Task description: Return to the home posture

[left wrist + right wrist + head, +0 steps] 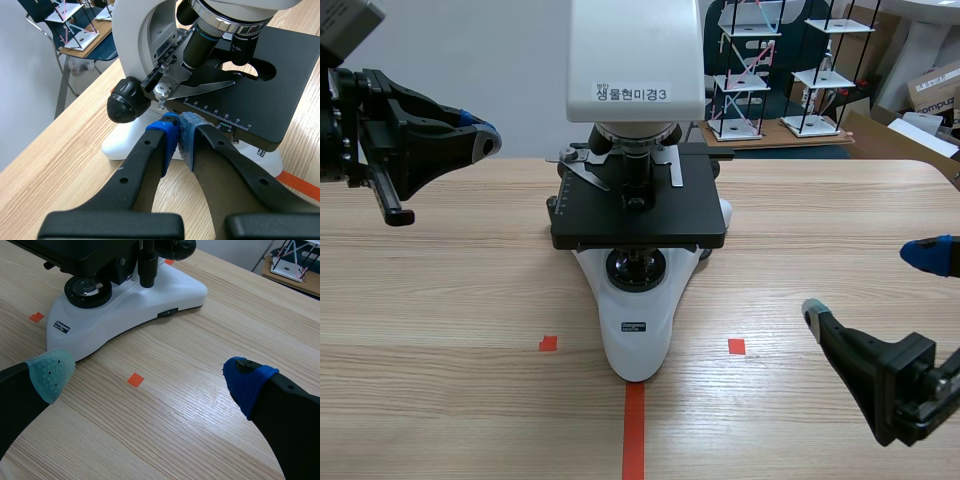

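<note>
A white microscope (pixel 638 200) with a black stage (pixel 638 205) stands at the middle of the wooden table (pixel 440 300). My left gripper (pixel 485 140) hangs raised at the left, level with the stage, shut with nothing between its pads. In the left wrist view the left gripper (pixel 179 135) points at the microscope (pixel 145 35), just short of its black focus knob (pixel 127 100) and stage (pixel 250 95). My right gripper (pixel 875 285) stands open low at the right, empty. In the right wrist view the right gripper (pixel 150 372) is over bare table, with the microscope (pixel 125 305) base ahead.
Beyond the table's far edge stand a chair (pixel 790 90) and small stick-and-plate model towers (pixel 740 70), with cardboard boxes (pixel 930 95) at the far right. Bare wooden table lies on both sides of the microscope.
</note>
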